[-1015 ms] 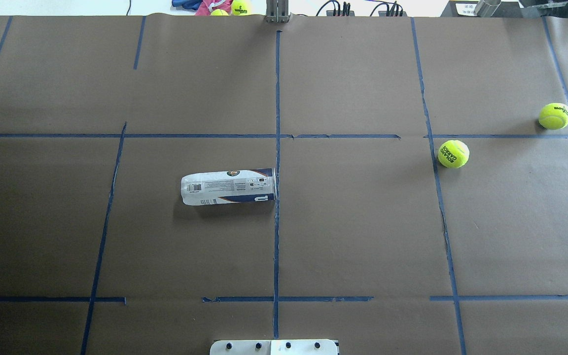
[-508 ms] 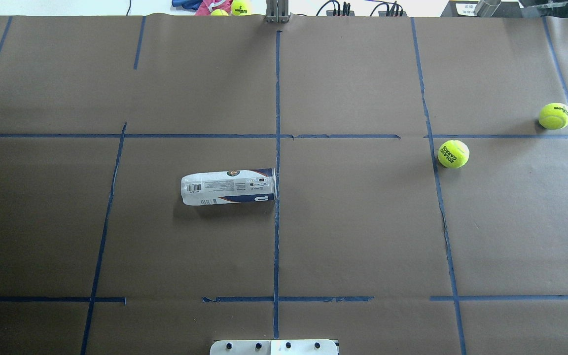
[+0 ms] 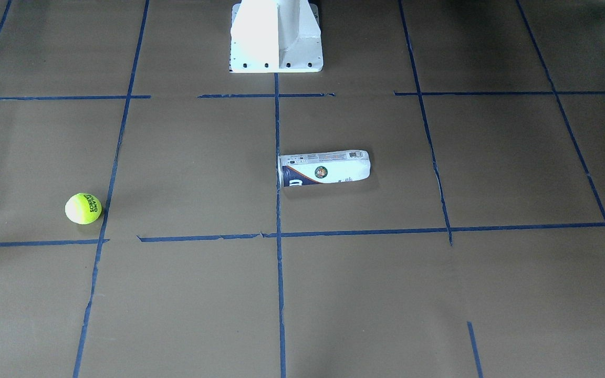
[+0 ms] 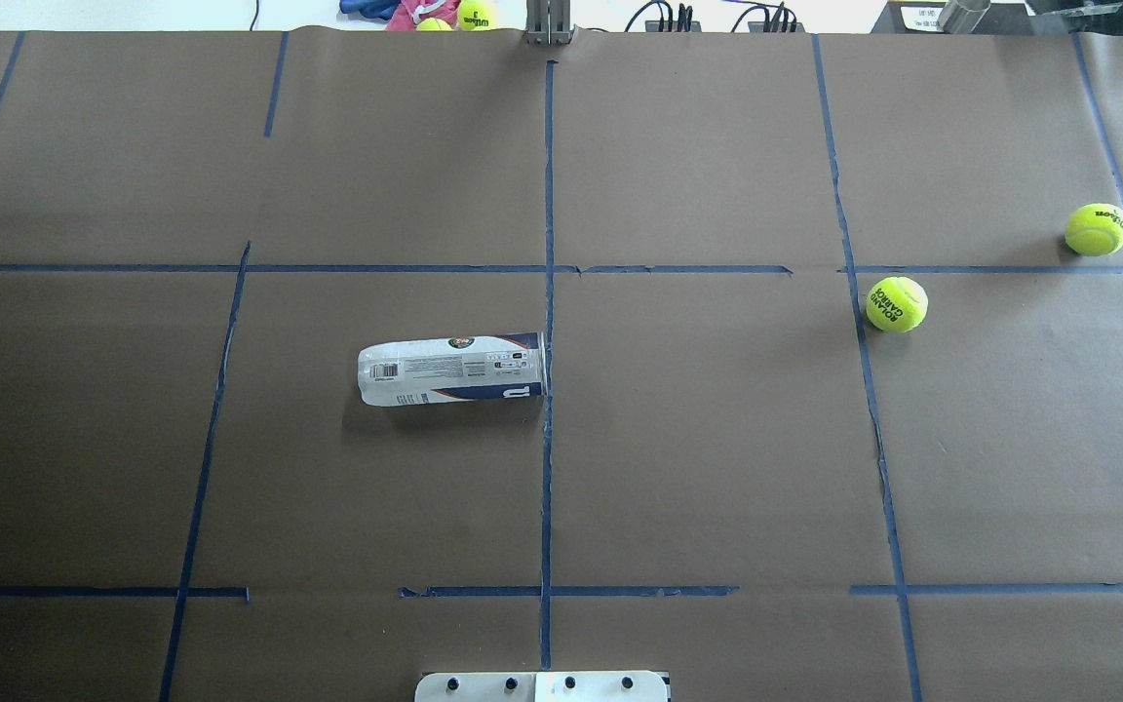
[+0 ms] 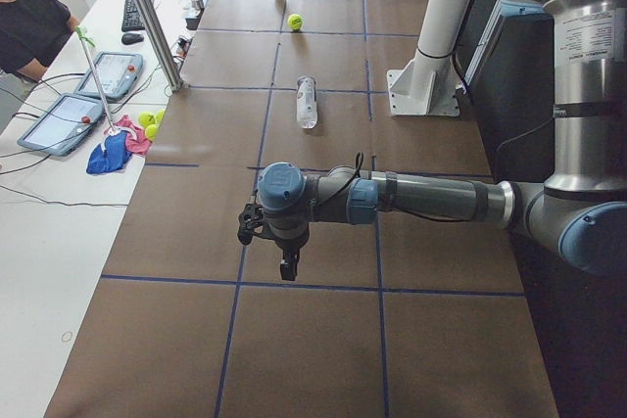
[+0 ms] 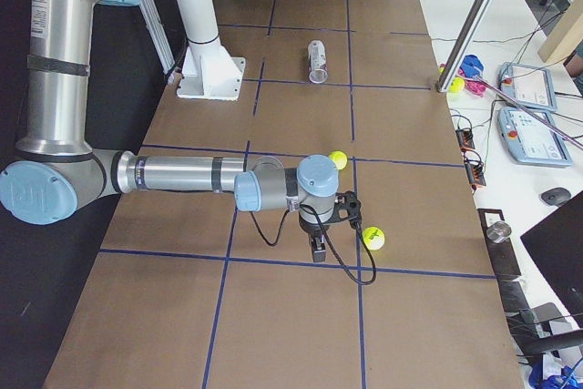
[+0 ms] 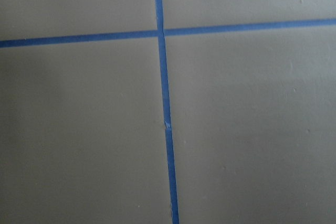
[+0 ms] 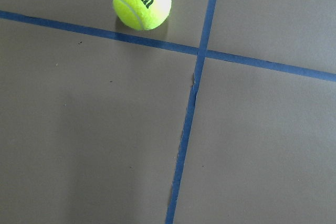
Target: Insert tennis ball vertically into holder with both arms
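**Brown-paper table, taped grid: can lying down, both arms clear of everything**

Brown paper table [image 4: 717,468] marked off in blue tape squares; white pedestal [image 3: 276,37] at the robot's edge.

- Holder [image 4: 451,370] lies on its side just to the robot's left of the centre tape line [image 4: 548,195], rim touching or almost touching it. Long axis runs left–right across the table, nearly parallel to the robot's edge. Mouth end points to the robot's right and the rounded closed base to its left. Mouth looks open, but the overhead view is too coarse to be sure.
- Tennis ball [image 4: 897,304] sits well apart from the holder on the robot's right, beside a tape line. Second ball [image 4: 1098,229] lies further right, and it is the one in the right wrist view.
- Left gripper [image 5: 284,261] hangs over bare paper far to the left. Right gripper [image 6: 316,248] hangs close to the second ball. Finger state of both: cannot tell, since only the side views show them.

Handling, my estimate: the can is light, thin-walled and smooth, so it will roll and flex. Grip across mid-body, modest squeeze, then tip it mouth-up. The ball is light and springy, and its felt grips well. Pinch it across the diameter from above
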Controlling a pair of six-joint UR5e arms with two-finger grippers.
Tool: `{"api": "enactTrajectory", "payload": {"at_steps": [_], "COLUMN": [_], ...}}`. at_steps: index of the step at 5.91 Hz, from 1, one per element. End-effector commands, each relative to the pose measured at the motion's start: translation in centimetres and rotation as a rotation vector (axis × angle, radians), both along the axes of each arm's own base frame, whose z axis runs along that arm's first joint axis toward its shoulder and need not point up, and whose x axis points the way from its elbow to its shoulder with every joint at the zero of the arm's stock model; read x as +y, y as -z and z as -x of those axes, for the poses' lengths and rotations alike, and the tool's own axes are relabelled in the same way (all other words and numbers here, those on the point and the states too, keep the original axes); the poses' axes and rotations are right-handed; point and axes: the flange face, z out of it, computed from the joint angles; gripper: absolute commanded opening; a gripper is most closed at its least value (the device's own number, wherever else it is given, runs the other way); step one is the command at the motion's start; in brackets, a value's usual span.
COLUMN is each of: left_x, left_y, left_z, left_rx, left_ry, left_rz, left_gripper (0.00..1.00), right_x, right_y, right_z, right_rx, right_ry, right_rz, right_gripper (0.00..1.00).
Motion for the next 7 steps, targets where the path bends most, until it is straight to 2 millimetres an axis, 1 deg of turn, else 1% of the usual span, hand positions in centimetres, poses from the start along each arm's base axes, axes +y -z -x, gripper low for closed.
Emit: {"api": "enactTrajectory", "payload": {"at_steps": [1,2,3,4,5,6,7], "left_x": [0.2,0.3,0.3,0.3,0.3,0.3,0.3], "left_y": [-0.4,0.0,0.0,0.1,0.2,0.5,0.4], "left_z": [-0.2,-0.2,-0.2,-0.2,-0.2,-0.2,-0.2], "left_rx": [-0.053,-0.05,-0.046,-0.044,-0.042,-0.042,-0.041], "left_ry": [-0.035,-0.035,-0.035,-0.034,-0.034,-0.033,-0.033], "left_rz": [0.003,0.046,0.05,0.049,0.046,0.041,0.046], "left_gripper": [1.0,1.0,1.0,1.0,1.0,1.0,1.0], "right_x": [0.2,0.3,0.4,0.6,0.7,1.5,1.6], "right_y": [-0.4,-0.6,-0.7,0.4,2.8,3.4,3.4], "right_z": [-0.1,-0.2,-0.3,-0.4,-0.5,-0.5,-0.4], "right_rx": [0.007,0.03,0.038,0.036,0.038,0.042,0.04], "right_ry": [-0.001,-0.004,-0.006,-0.009,-0.01,0.004,0.004], "right_rz": [0.009,0.009,0.014,-0.005,0.015,0.053,0.055], "right_gripper": [1.0,1.0,1.0,1.0,1.0,1.0,1.0]}}
